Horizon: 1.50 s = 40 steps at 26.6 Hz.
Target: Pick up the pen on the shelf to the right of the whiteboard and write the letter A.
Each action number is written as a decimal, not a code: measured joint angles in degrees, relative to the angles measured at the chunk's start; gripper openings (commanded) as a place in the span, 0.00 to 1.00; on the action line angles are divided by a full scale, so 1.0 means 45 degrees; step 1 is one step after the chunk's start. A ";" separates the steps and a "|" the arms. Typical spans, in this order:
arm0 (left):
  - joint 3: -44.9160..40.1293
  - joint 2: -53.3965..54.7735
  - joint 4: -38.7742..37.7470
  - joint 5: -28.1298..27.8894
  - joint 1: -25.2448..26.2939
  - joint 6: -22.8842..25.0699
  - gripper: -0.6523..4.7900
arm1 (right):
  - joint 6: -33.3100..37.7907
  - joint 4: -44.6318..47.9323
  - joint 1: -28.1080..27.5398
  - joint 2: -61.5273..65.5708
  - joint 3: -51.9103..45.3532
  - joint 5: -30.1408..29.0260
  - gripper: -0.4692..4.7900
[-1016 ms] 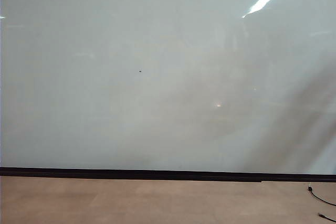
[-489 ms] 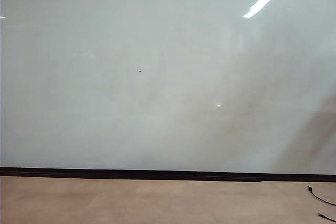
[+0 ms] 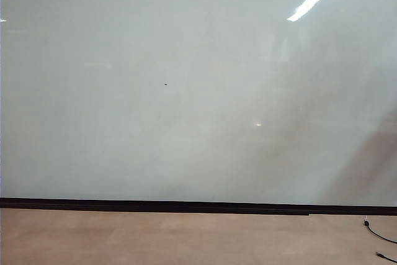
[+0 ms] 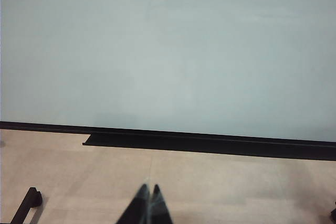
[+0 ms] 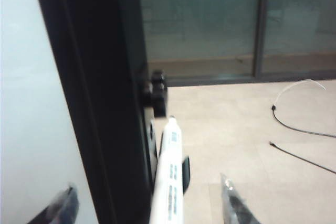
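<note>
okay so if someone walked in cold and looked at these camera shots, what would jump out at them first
The huge glossy whiteboard fills the exterior view, blank except for a tiny dark speck. In the right wrist view, the white pen stands beside the board's black frame, between the open fingers of the right end effector. The left end effector hangs shut over the floor.

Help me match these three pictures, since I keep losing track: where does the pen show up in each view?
Exterior view: the pen is not in it.
Left wrist view: not in it; only the shut left pincer near the floor.
Right wrist view: the pen stands between the open right pincer's fingertips, beside the board's black edge.
Shared landmark: the whiteboard with its black frame.
</note>
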 measured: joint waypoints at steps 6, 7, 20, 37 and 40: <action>0.0000 0.0005 0.0000 -0.0005 0.0000 0.0000 0.11 | -0.0053 0.0000 0.0000 -0.0005 0.0374 -0.0505 0.77; 0.0000 0.0005 0.0000 -0.0005 0.0000 0.0000 0.11 | -0.0049 -0.0005 0.0000 -0.0005 0.0374 -0.0525 0.77; 0.0000 0.0005 -0.0005 0.0000 0.0000 -0.0005 0.11 | -0.0039 -0.0573 -0.0204 0.0053 0.0466 -0.0510 0.76; 0.0000 0.0010 -0.0005 0.0000 0.0000 0.0000 0.11 | -0.0126 -0.0466 -0.0515 0.0913 0.0957 -0.1049 0.73; 0.0000 0.0010 -0.0005 0.0000 0.0000 0.0000 0.11 | -0.0131 -0.0233 -0.0675 0.0937 0.0962 -0.1107 0.73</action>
